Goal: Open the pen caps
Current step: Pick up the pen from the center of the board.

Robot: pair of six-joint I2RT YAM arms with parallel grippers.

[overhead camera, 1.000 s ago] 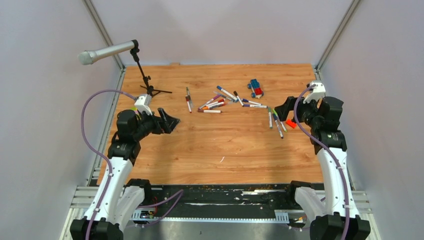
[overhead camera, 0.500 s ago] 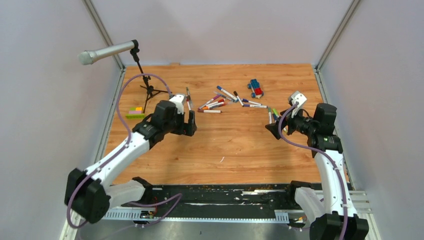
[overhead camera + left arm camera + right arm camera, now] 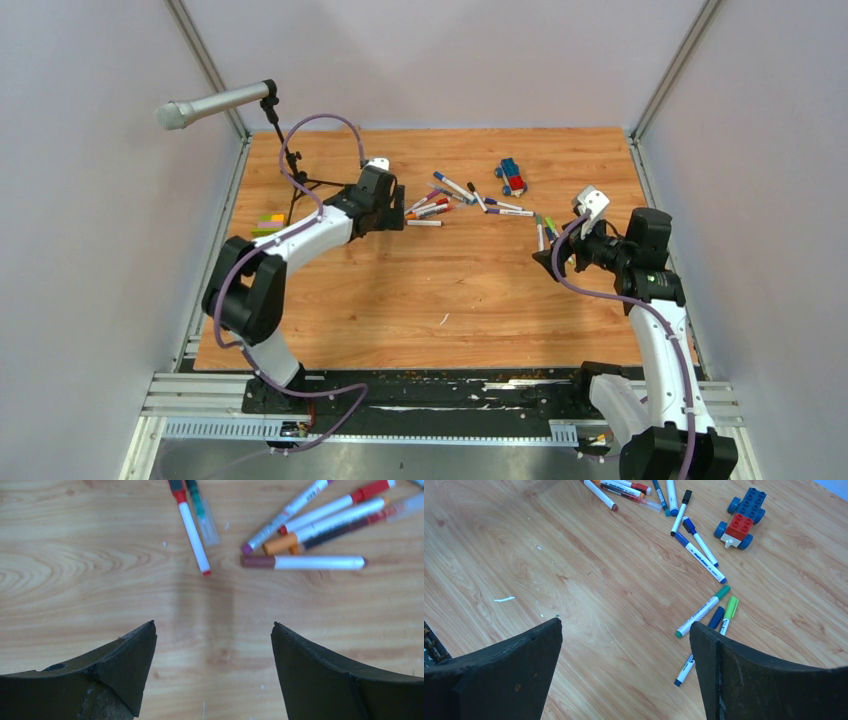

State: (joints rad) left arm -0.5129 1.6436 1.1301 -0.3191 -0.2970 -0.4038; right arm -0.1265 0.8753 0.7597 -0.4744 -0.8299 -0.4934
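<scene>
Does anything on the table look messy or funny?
Yes. The pens lie scattered every which way instead of lined up, and a toy car sits near them. A small white scrap lies alone on the wood.

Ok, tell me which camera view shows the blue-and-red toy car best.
Right wrist view. There the toy car is large enough to show its blue and red bricks, studs and wheels. The top external view shows the toy car only as a small blue-and-red speck. The left wrist view does not show it.
</scene>
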